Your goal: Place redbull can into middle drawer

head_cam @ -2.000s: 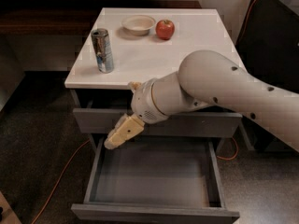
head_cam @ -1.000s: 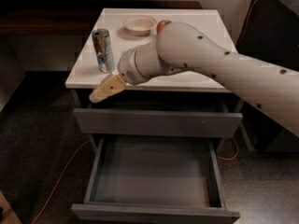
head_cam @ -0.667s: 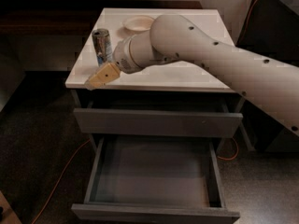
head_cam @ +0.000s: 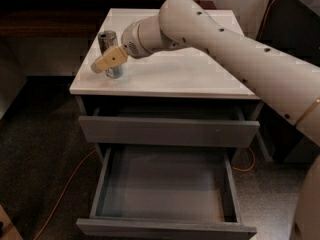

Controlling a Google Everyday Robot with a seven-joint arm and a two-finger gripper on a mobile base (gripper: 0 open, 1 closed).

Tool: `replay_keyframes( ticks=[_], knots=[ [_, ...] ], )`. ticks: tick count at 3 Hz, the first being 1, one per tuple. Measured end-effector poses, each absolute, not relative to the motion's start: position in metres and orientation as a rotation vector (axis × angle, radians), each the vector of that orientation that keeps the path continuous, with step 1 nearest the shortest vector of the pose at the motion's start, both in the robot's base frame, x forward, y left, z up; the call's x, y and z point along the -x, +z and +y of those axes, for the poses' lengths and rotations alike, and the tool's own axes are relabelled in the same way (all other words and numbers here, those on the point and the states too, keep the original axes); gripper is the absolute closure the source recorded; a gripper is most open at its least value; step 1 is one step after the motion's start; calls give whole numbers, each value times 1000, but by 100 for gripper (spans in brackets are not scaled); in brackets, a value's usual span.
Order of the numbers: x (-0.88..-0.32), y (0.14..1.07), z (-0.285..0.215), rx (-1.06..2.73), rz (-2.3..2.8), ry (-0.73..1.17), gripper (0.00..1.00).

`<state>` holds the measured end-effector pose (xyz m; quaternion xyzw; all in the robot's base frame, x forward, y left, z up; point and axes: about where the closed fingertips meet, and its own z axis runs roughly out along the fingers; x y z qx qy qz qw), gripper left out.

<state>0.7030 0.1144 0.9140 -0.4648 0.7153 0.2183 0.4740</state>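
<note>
The redbull can [head_cam: 107, 38] stands upright near the front-left corner of the white tabletop [head_cam: 180, 74]. My gripper [head_cam: 102, 63] is at the can's front, its tan tip crossing the can's middle and covering part of it. The big white arm [head_cam: 225, 39] reaches in from the right across the tabletop. Below, the middle drawer [head_cam: 165, 229] is pulled far out and its shallow grey box holds nothing.
The drawer front above [head_cam: 170, 131] is out by a small gap. An orange cable [head_cam: 60, 194] runs over the dark floor at the left, and more cable lies at the right. A dark unit [head_cam: 295, 29] stands to the cabinet's right.
My gripper has risen from in front of the drawers to tabletop height and moved left up to the can. The can has not moved.
</note>
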Motion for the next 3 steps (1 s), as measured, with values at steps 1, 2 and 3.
replay_keyframes(
  ticks=[1,2,3],
  knots=[
    [-716,918,117,1116,1744,542,0],
    [-723,917,123,1104,1738,550,18],
    [-721,916,128,1110,1728,567,41]
  ],
)
